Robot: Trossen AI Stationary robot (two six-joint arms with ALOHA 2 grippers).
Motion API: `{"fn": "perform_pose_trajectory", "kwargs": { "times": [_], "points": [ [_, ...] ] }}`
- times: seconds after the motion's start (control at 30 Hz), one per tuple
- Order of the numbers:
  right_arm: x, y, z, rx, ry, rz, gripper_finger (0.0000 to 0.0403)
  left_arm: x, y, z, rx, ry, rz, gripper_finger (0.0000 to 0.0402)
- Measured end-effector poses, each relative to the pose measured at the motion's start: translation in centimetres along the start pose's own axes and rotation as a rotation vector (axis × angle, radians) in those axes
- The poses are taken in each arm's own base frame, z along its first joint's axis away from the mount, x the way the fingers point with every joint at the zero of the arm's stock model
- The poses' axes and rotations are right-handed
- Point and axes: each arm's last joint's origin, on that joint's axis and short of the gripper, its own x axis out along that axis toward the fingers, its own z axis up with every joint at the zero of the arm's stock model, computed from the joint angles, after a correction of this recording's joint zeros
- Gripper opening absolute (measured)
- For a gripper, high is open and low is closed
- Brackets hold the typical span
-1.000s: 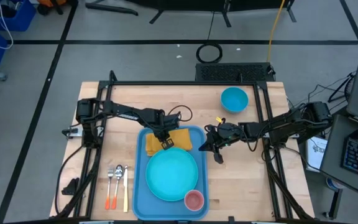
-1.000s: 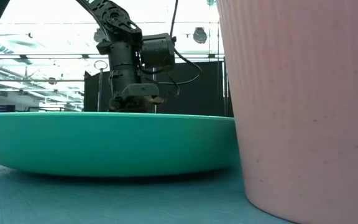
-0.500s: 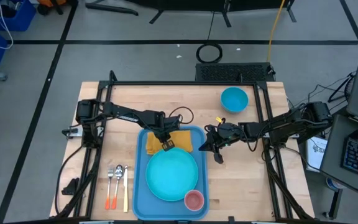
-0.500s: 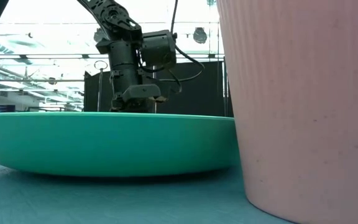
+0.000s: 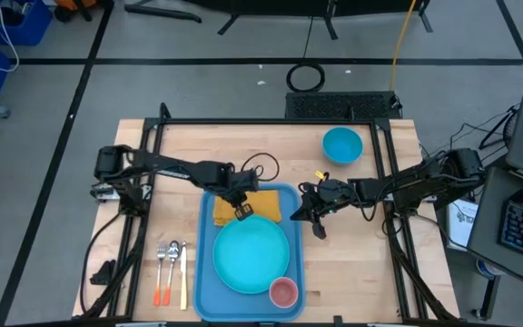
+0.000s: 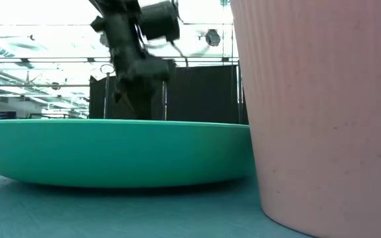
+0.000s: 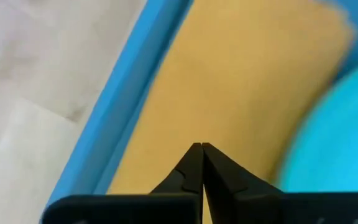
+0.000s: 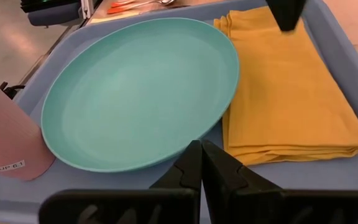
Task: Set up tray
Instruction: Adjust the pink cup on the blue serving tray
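The blue tray [image 5: 205,283] lies on the wooden table. On it sit a round turquoise plate [image 5: 251,257], a pink cup [image 5: 283,292] at its near right corner, and a folded yellow napkin [image 5: 260,202] lying flat at its far end. My left gripper [image 5: 241,210] is shut and stands over the napkin [image 7: 229,81] near the plate's far rim; no touch shows. In the low view it [image 6: 136,79] is blurred above the plate [image 6: 111,152]. My right gripper [image 5: 315,221] is shut and stands over bare table just right of the tray, pointing at the plate [image 8: 142,93].
A blue bowl [image 5: 341,145] stands at the table's far right. A fork, spoon and knife [image 5: 172,270] lie left of the tray. The black frame rails [image 5: 143,218] run along both table sides. Bare wood shows right of the tray and at the far left.
My left gripper has risen from the napkin behind the plate, staying shut, and its arm has swung a little toward the table's left. The napkin, plate and cup have kept their places.
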Motion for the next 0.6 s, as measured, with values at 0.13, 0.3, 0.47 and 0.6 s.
{"fn": "perform_pose_trajectory", "kwargs": {
  "times": [0.13,0.3,0.47,0.6],
  "points": [
    [0.0,0.0,0.0,0.001,0.003,0.0,0.0,-2.4,-2.2,-0.9,0.057,-0.072,-0.035,0.0008],
    [0.0,0.0,-0.1,-0.002,0.006,-0.001,0.0,-4.0,-6.2,-3.0,0.211,-0.055,-0.248,0.0004],
    [0.0,0.0,-0.1,-0.001,0.005,-0.001,0.0,-3.5,-9.2,-4.4,0.245,-0.061,-0.316,0.0003],
    [0.0,0.0,0.0,-0.001,-0.001,0.0,0.0,-2.0,-10.6,-5.0,0.228,-0.057,-0.33,0.0002]
  ]
}}
